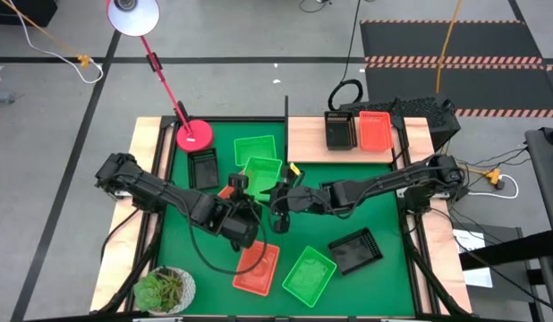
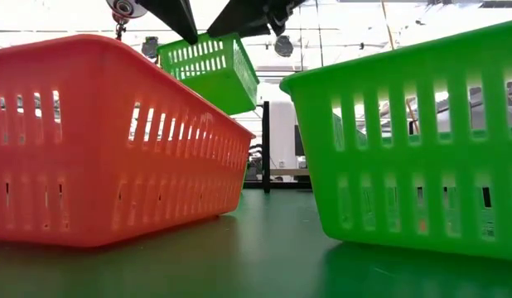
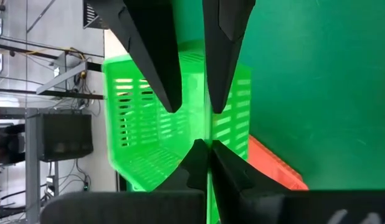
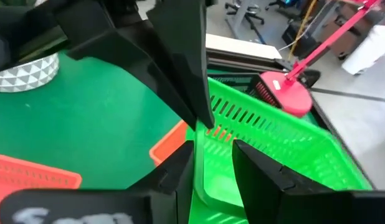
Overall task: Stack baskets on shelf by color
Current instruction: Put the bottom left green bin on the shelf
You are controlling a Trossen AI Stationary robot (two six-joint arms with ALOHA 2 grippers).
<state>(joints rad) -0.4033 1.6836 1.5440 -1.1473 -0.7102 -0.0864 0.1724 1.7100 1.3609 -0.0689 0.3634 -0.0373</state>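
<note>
A green basket (image 1: 263, 170) hangs tilted in the air over the middle of the mat, clear of the table in the low view (image 2: 210, 70). My left gripper (image 3: 209, 152) is shut on one of its walls. My right gripper (image 4: 211, 165) is open, with one finger on each side of the same wall. On the shelf (image 1: 308, 139) rest a black basket (image 1: 339, 130) and an orange-red basket (image 1: 376, 130). On the mat lie two more green baskets (image 1: 256, 146) (image 1: 310, 273), two orange-red ones (image 1: 257, 266) and two black ones (image 1: 355, 250) (image 1: 203, 168). My left gripper pinches the top edge of the green basket's wall (image 3: 209, 140) between its two fingers, one finger inside the basket and one outside. The basket is lifted clear and sits tilted in the hold.
The red lamp base (image 1: 194, 134) stands at the mat's far left corner and a potted plant (image 1: 165, 288) at its near left corner. One orange-red basket (image 3: 273, 165) lies on the mat below the held one. Wooden rails run along both sides of the table.
</note>
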